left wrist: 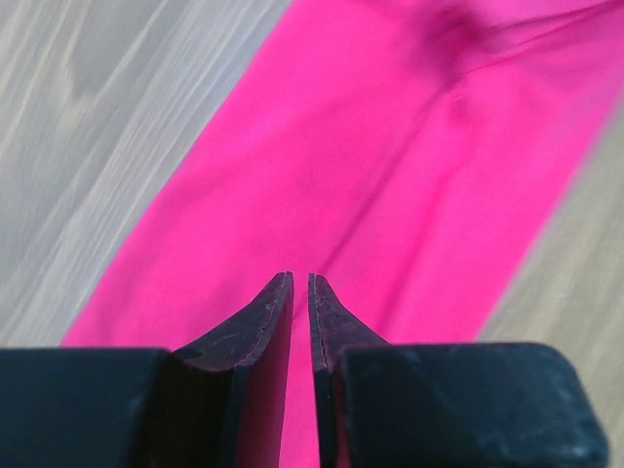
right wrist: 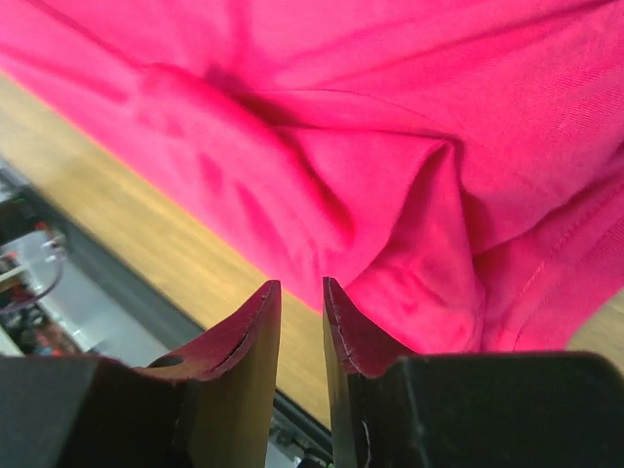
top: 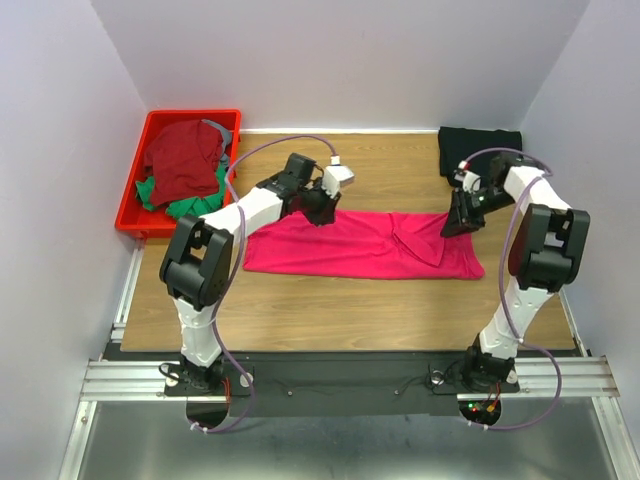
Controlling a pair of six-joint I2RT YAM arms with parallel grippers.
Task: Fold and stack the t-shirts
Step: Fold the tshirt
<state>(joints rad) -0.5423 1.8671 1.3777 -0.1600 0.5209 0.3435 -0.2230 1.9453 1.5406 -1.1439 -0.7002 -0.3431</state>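
Observation:
A bright pink-red t-shirt lies as a long flat band across the middle of the table, with a creased fold near its right end. My left gripper hovers over the band's far edge at the left; in the left wrist view its jaws stand almost together with nothing between them. My right gripper hovers over the band's far right end; in the right wrist view its jaws leave a narrow gap and hold nothing. A black t-shirt lies folded at the back right.
A red plastic bin at the back left holds a dark red shirt on top of a green one. Bare wooden table lies in front of the pink-red shirt. Purple cables loop over both arms.

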